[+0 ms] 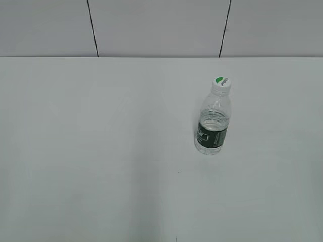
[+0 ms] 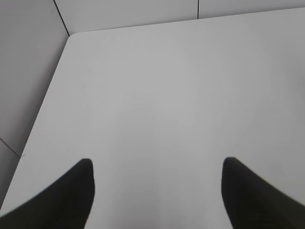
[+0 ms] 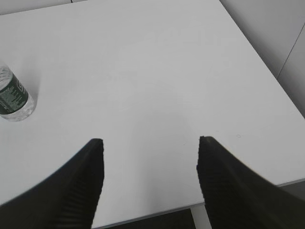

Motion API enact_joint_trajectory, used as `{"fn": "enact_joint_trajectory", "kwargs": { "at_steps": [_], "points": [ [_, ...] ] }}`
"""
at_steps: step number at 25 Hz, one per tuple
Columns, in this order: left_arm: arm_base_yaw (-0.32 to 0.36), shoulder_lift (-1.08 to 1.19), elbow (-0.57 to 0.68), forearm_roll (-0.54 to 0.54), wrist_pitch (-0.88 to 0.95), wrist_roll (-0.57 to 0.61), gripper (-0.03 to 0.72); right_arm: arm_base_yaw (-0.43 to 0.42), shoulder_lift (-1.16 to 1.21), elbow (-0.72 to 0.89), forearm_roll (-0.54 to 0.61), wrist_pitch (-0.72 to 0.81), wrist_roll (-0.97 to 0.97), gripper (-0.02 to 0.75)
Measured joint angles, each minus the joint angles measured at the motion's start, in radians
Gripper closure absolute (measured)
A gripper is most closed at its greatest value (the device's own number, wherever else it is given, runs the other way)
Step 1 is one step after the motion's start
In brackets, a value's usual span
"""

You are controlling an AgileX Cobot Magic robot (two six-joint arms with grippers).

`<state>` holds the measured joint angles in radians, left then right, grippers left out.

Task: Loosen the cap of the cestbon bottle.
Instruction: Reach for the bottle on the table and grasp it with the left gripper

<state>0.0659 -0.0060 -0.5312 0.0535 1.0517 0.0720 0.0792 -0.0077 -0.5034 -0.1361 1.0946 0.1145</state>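
The cestbon bottle point(image 1: 213, 126) stands upright on the white table, right of centre in the exterior view. It is clear plastic with a dark green label band. Its white cap point(image 1: 221, 83) with a green half-circle mark sits on top. The bottle's lower part also shows at the left edge of the right wrist view point(image 3: 13, 98); the cap is out of that view. My left gripper point(image 2: 157, 167) is open and empty over bare table. My right gripper point(image 3: 150, 145) is open and empty, well to the right of the bottle. Neither gripper shows in the exterior view.
The white table point(image 1: 101, 151) ends at a grey panelled wall point(image 1: 151, 25) at the back. Its left edge and sharp far corner point(image 2: 71, 36) show in the left wrist view. Its near edge point(image 3: 157, 212) and right edge point(image 3: 267, 71) show in the right wrist view.
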Motion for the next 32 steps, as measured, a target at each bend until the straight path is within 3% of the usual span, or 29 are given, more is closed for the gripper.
{"fn": "enact_joint_trajectory", "kwargs": {
  "at_steps": [32],
  "points": [
    [0.0, 0.0, 0.0, 0.006, 0.0, 0.0, 0.192, 0.0, 0.0, 0.0, 0.0, 0.0, 0.0, 0.259]
  ]
}}
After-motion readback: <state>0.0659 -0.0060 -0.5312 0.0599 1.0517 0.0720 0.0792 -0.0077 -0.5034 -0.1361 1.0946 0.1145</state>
